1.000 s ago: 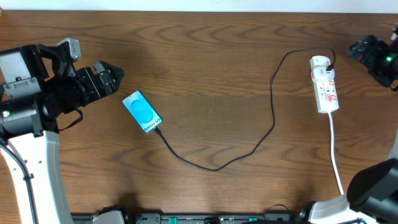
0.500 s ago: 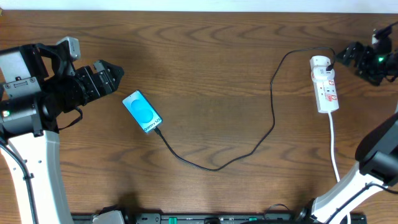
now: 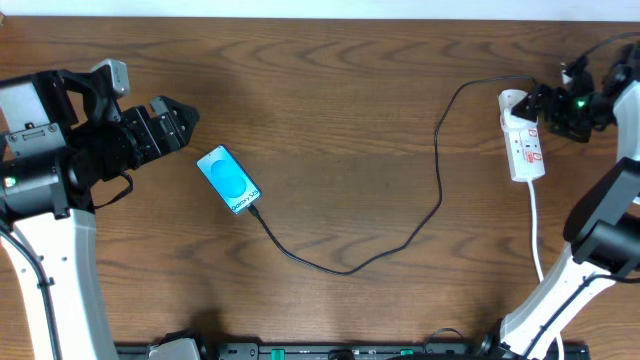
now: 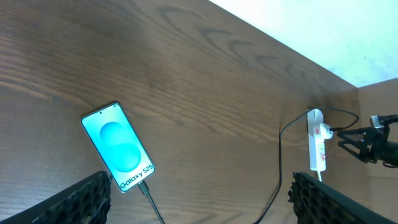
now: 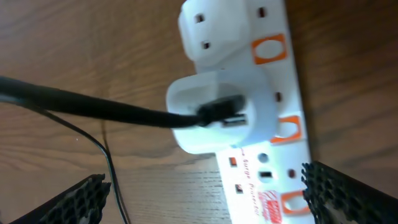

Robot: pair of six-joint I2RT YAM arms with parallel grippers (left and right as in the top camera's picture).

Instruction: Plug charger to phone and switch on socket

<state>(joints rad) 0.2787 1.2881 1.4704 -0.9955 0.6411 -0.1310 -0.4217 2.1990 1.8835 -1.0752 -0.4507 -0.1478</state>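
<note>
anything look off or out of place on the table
Nothing stands out. The phone lies flat, screen up, slightly askew, with the charger cable in its lower end; the cable runs in a loose curve to a white adapter seated in the socket strip.

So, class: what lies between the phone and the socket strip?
Only the charger cable, looping across the otherwise bare table, clearest in the overhead view.

A dark wooden surface (image 3: 350,90) carries a phone (image 3: 228,179) lying flat at the left, screen up and turned at an angle. A thin black charger cable (image 3: 438,190) joins its lower end, loops across the wood and runs to a white adapter (image 5: 255,106) plugged into a white power strip (image 3: 526,150) at the right, whose white cord (image 3: 537,240) trails toward the near edge
</note>
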